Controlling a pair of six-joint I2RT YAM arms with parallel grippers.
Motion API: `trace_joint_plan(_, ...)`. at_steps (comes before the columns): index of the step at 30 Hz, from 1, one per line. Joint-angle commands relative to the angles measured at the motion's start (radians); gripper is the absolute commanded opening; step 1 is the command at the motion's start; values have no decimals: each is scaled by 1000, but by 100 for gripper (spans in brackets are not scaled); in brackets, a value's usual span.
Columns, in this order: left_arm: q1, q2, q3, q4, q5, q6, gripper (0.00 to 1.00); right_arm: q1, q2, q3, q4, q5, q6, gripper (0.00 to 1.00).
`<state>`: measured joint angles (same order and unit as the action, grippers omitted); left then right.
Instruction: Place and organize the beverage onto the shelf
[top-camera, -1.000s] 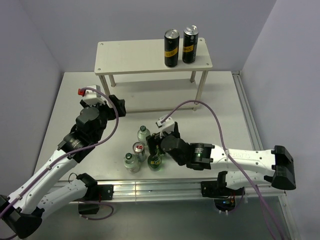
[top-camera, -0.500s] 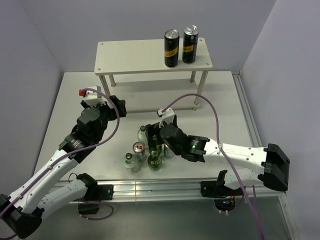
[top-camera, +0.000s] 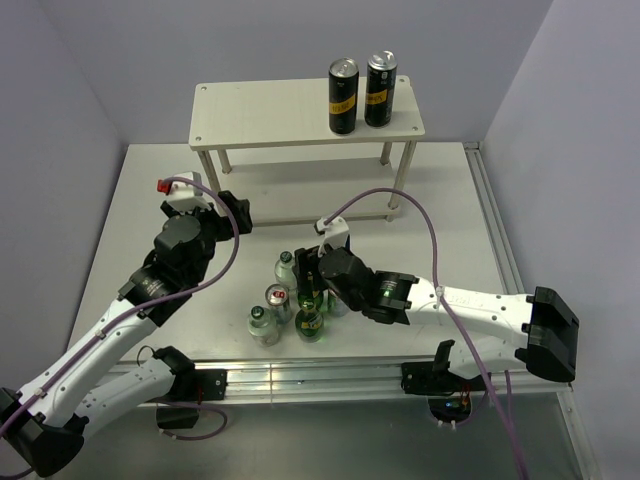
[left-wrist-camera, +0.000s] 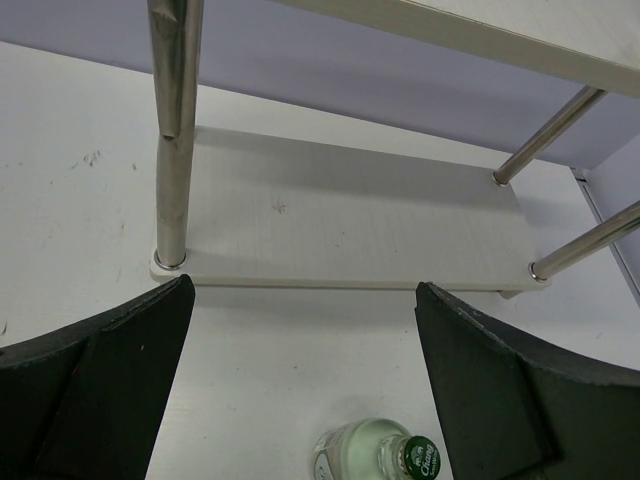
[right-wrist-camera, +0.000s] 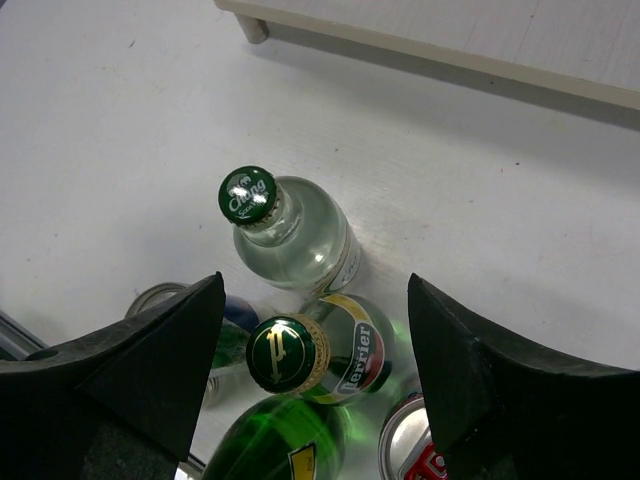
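Plainly, the counter (top-camera: 440, 200) is the biggest thing here, and the shelf (top-camera: 260, 110) stands at its far side. The top board carries only 2 black cans (top-camera: 343, 96) at its right end, and I can see no small drink on either board. All 6 sit bunched near the front edge of the counter, well apart from the shelf.

The change is in the right arm. 1 second ago it was already over the cluster. It has since shifted only slightly over the drinks, and the right end effector (right-wrist-camera: 315, 300) now straddles a green bottle (right-wrist-camera: 320, 350) in the middle of the bunch. Its fingers have drawn inward but remain apart and are not seen pressing on the glass, so nothing is gripped yet. I judge this the start of the first pick, with the closing under way.

The left end effector (left-wrist-camera: 302, 292) has not moved. It is spread wide, holds nothing, and is aimed at the lower board with a clear bottle (left-wrist-camera: 365, 455) just below it.

The neighbours crowd close. That green-capped clear bottle sits just behind the target, a second green bottle (right-wrist-camera: 280, 440) lies just in front, and a can (right-wrist-camera: 410, 455) is beside it. The closing fingers could nudge any of them.
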<state>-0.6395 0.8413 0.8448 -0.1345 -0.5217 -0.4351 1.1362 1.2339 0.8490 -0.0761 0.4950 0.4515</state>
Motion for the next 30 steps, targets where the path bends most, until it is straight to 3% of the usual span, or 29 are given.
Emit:
trace_joint_plan(1,-5,-19,-9,38,-18,-13,99,8,15,1,-13,22,24,80)
trace_joint_plan(12,-8,-31,-35,49,-27,-22,99,36,59,13,-48,68,38,70)
trace_joint_plan(18,-8,-31,-39,52,-31,-21,99,36,75,28,-57,94,39,42)
trace_joint_plan(23,-8,-34,-44,55,-32,-22,99,36,85,47,-57,105,27,32)
trace_joint_plan(28,-9,-39,-47,55,-35,-21,99,37,90,68,-67,112,26,1)
trace_joint_plan(30,-9,-38,-47,55,-38,-19,99,37,84,87,-70,116,12,0)
